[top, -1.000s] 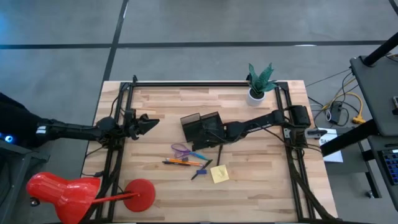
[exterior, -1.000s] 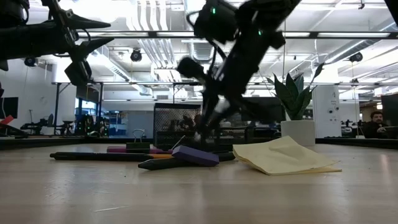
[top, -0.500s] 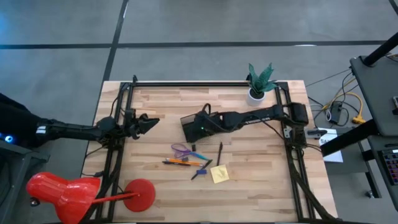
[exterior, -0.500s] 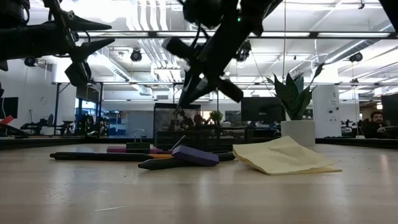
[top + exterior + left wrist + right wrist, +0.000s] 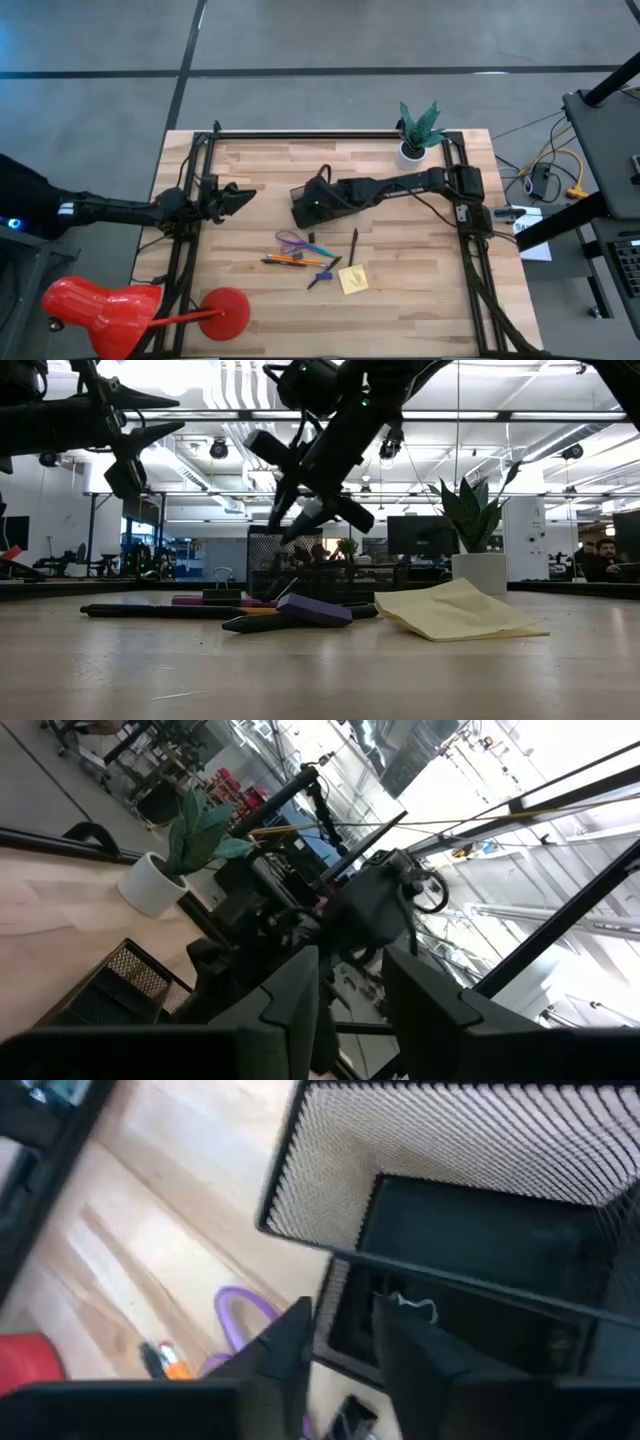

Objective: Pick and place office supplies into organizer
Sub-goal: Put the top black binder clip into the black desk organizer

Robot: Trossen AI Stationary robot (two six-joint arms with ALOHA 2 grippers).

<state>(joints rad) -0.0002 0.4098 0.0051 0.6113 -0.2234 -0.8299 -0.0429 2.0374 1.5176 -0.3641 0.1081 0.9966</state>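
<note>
Right gripper (image 5: 318, 190) hangs over the organizer (image 5: 309, 205), fingers apart, holding nothing; lift straight up, clear of the mesh.

Two dark, slender jointed arms, each ending in a matte black pincer with angular, wedge-shaped fingers.

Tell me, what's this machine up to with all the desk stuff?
It is tidying office supplies into a black mesh organizer. The right gripper hovers over the organizer, fingers apart, holding nothing. The scissors, pens and sticky-note pad lie on the table. The left gripper waits at the table's left edge.
</note>
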